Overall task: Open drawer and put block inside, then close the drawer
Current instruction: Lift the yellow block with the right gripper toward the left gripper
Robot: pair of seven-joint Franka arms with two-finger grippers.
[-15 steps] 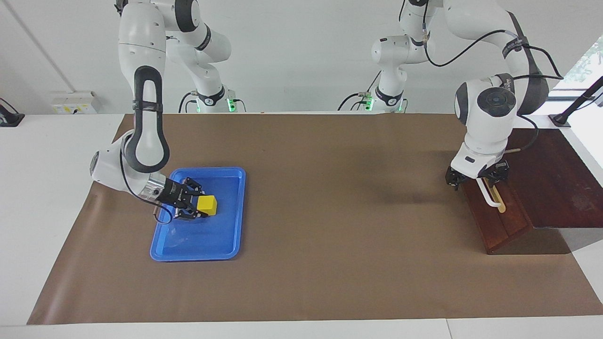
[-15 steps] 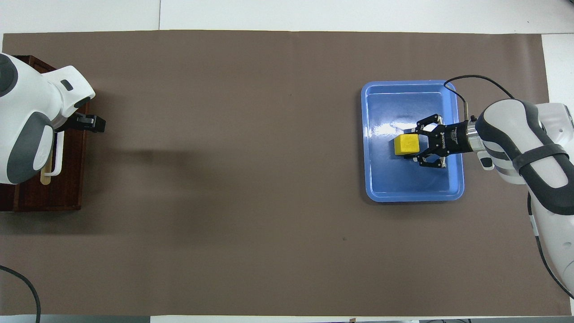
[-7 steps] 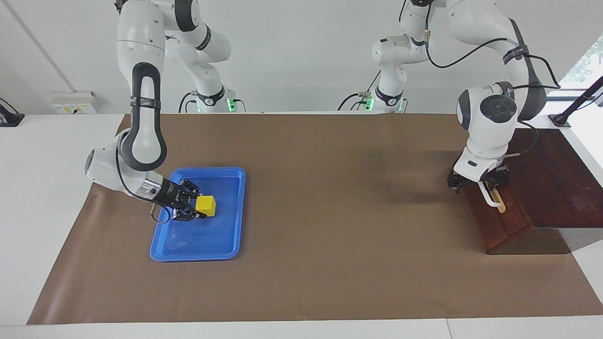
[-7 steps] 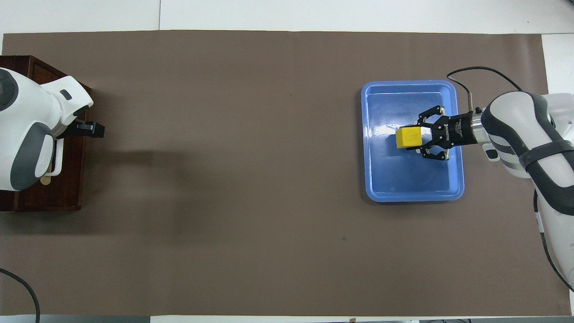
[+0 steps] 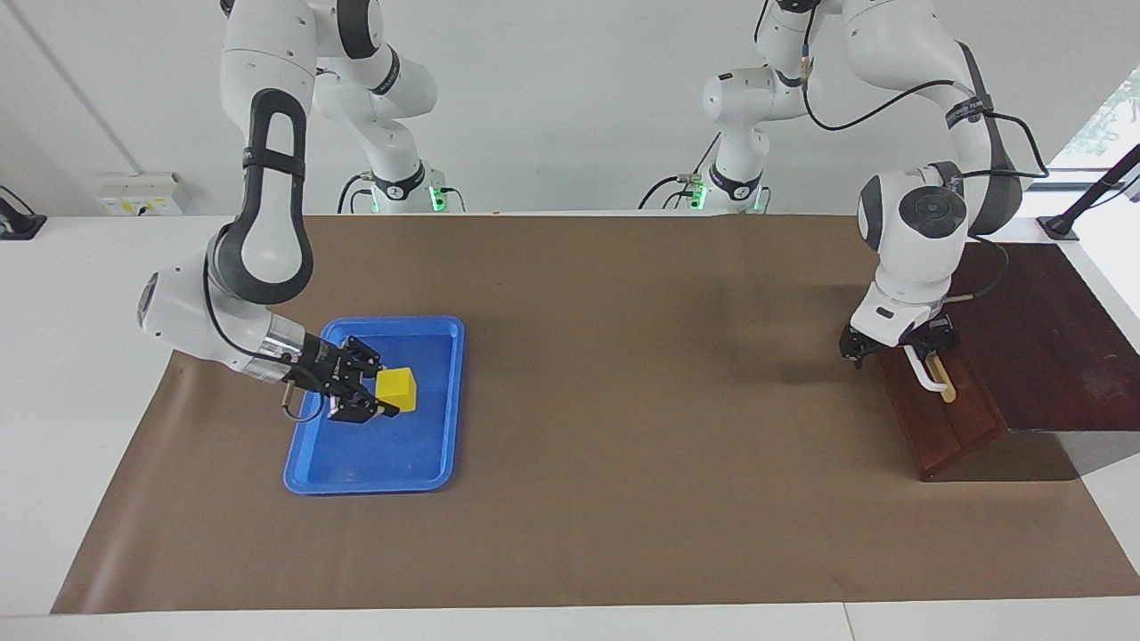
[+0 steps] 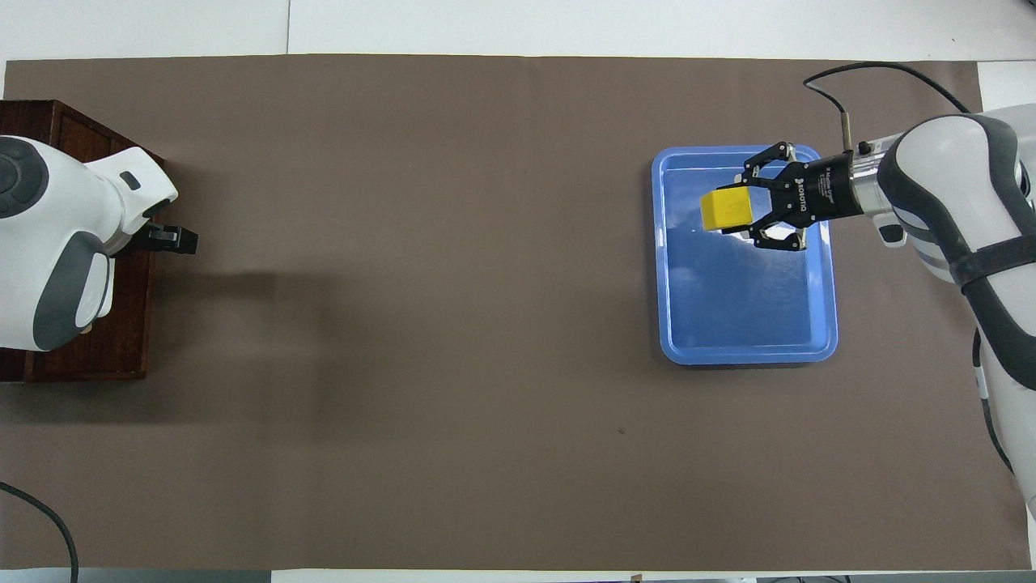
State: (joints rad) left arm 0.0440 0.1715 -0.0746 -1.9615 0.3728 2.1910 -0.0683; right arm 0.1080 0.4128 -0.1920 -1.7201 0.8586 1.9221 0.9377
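In the facing view, the right gripper (image 5: pixel 381 396) is clenched on the block (image 5: pixel 395 389), a small yellow cube held over the blue tray (image 5: pixel 374 467), which lies on the brown table cover (image 5: pixel 623 445) toward the right arm's end of the table. At the left arm's end stands a dark wooden cabinet (image 5: pixel 1060 347) with the drawer (image 5: pixel 957 427) at its front; the drawer front sits flush with the cabinet, so it looks closed. The left gripper (image 5: pixel 898 343) hangs at the upper end of the drawer's white bar handle (image 5: pixel 926 374), its jaws spread wide; whether they touch the handle cannot be told. In the overhead view, the right gripper (image 6: pixel 753 217) comes in sideways from the right arm's end and grips the block (image 6: pixel 726 210) above the part of the blue tray (image 6: pixel 749 352) farther from the robots. The left gripper (image 6: pixel 166 239) shows only as dark tips past the white wrist, over the edge of the cabinet (image 6: pixel 89 356).
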